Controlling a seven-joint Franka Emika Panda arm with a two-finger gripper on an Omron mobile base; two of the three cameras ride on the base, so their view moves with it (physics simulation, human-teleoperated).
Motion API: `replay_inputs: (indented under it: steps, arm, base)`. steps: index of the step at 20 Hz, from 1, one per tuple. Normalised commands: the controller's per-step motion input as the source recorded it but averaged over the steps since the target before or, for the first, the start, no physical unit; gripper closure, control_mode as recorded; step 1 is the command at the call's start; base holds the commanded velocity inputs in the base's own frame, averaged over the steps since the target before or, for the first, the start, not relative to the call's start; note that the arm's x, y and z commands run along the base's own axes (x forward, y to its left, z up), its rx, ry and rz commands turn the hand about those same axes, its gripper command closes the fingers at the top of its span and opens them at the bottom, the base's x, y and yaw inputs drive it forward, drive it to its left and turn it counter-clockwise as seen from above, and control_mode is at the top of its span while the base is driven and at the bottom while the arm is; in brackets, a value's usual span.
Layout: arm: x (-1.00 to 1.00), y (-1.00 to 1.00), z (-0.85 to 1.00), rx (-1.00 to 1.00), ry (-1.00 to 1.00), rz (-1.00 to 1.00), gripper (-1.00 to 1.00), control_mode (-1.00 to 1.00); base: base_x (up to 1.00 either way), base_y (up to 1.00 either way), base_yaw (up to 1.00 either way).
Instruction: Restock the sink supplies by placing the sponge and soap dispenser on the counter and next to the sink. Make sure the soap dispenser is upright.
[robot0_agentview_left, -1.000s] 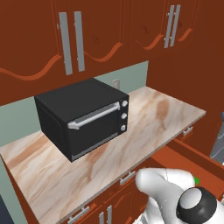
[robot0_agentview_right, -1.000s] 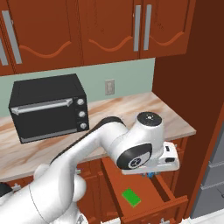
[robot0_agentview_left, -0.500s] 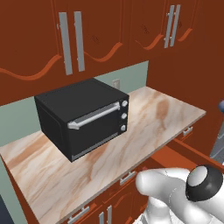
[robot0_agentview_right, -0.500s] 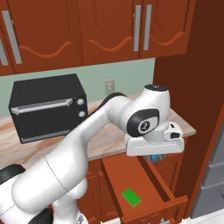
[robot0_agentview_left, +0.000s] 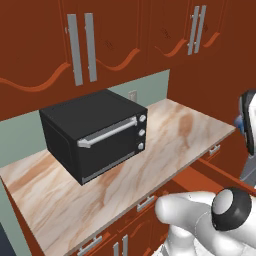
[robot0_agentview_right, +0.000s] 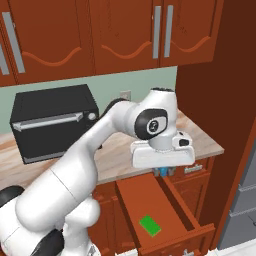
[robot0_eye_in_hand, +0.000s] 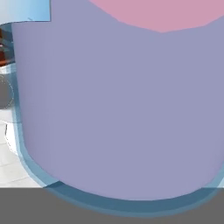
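Claw (robot0_agentview_right: 163, 172) clamped on soap dispenser (robot0_eye_in_hand: 122, 100), above open drawer (robot0_agentview_right: 165, 212), green sponge (robot0_agentview_right: 150, 225) lying inside

- Red-brown cupboards (robot0_agentview_right: 125, 35) hang high on the wall, and they have long silver handles (robot0_agentview_left: 80, 47).
- The wall (robot0_agentview_left: 22, 140) behind is pale green, with a small white plug socket (robot0_agentview_right: 123, 94).
- A black toaster oven (robot0_agentview_left: 95, 132) sits near the back edge of the surface.
- A drawer (robot0_agentview_right: 162, 210) below stands pulled open.
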Motion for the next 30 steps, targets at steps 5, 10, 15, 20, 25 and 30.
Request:
replay_inputs:
  steps: [5, 10, 15, 20, 25, 30]
  arm:
    - [-0.73, 0.34, 0.0, -0.01, -0.12, 0.0, 1.0, -1.0]
    - [-0.36, 0.09, 0.0, 0.0, -0.04, 0.0, 1.0, 1.0]
    - [0.0, 0.0, 0.0, 0.0, 0.0, 0.0, 1.0, 1.0]
    - [0.0, 0.0, 0.0, 0.0, 0.0, 0.0, 1.0, 1.0]
    - [0.0, 0.0, 0.0, 0.0, 0.0, 0.0, 1.0, 1.0]
    - [0.0, 0.0, 0.0, 0.0, 0.0, 0.0, 1.0, 1.0]
  base:
    - [0.0, 0.0, 0.0]
    - [-0.55, 0.06, -0.05]
    - [-0.72, 0.02, -0.36]
    - [-0.48, -0.06, -0.53]
    - [-0.34, -0.12, -0.66]
    - [-0.33, -0.11, -0.74]
